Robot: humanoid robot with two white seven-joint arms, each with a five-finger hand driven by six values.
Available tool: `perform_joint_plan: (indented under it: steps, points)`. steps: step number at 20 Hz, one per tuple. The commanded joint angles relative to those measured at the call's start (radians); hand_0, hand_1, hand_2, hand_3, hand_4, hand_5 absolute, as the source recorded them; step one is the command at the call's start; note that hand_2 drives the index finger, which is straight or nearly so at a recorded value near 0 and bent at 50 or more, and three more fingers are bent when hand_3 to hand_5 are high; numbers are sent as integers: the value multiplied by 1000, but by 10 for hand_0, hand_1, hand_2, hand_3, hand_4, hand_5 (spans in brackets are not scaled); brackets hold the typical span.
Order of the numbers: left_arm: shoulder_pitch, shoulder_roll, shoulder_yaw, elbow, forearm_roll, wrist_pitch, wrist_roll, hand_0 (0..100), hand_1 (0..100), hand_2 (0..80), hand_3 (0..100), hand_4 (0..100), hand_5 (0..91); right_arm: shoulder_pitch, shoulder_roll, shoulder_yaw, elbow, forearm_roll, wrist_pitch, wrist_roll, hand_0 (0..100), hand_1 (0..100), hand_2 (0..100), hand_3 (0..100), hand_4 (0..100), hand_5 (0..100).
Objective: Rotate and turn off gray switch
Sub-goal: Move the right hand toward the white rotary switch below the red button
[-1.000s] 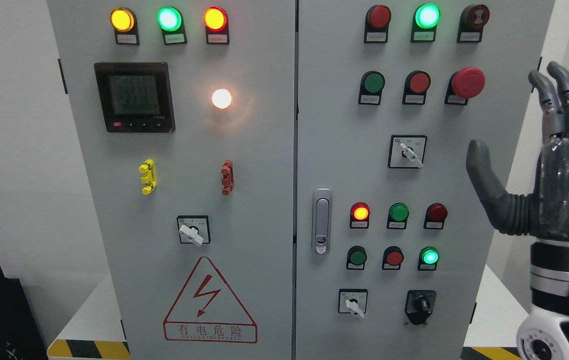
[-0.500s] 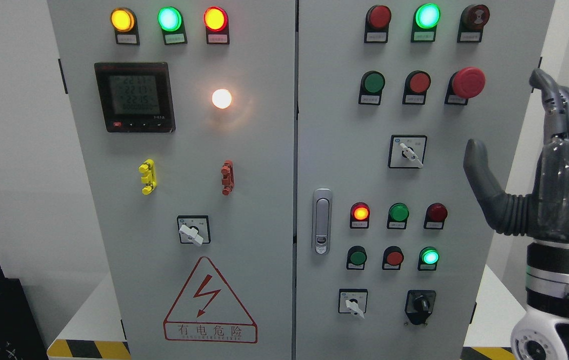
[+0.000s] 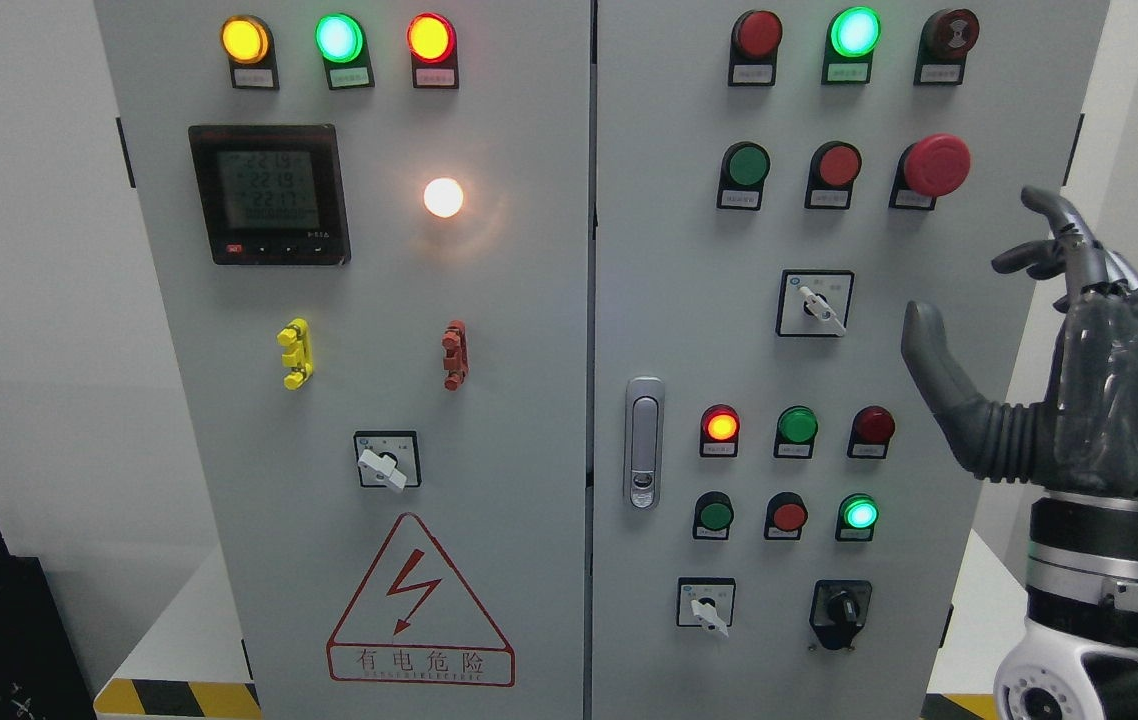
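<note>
The small gray-handled rotary switch on its black-framed square plate (image 3: 814, 303) sat in the right door's upper half of the pale gray electrical cabinet (image 3: 529, 350), apparently unturned. The right hand (image 3: 1039, 330) hovered near the cabinet's right edge, fingers partly curled, holding nothing; reaching, gripping and turning all remained.

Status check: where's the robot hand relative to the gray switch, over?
Right robot hand raised right of panel, fingers curling, holding nothing. Gray switch untouched, handle pointing lower right. Nothing between them. Left robot hand not in view.

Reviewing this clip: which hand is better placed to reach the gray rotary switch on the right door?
Right. The right hand is raised beside the right door, level with the upper gray rotary switch, holding nothing with its fingers curling. The left hand is not in view.
</note>
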Motion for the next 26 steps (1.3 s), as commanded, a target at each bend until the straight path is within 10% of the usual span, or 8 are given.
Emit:
perform_joint_plan:
  steps: [1,26]
  points:
    - [-9,0,8,-25,20,-1,0,120,389,0,0,0,0,20,34,72,9,-1,35,1,151,298,386,814,941,1000]
    - [-9,1,8,-25,20,-1,0,120,389,0,0,0,0,21,69,130,97,-3,184,-56,129,266,510,975,1000,1000]
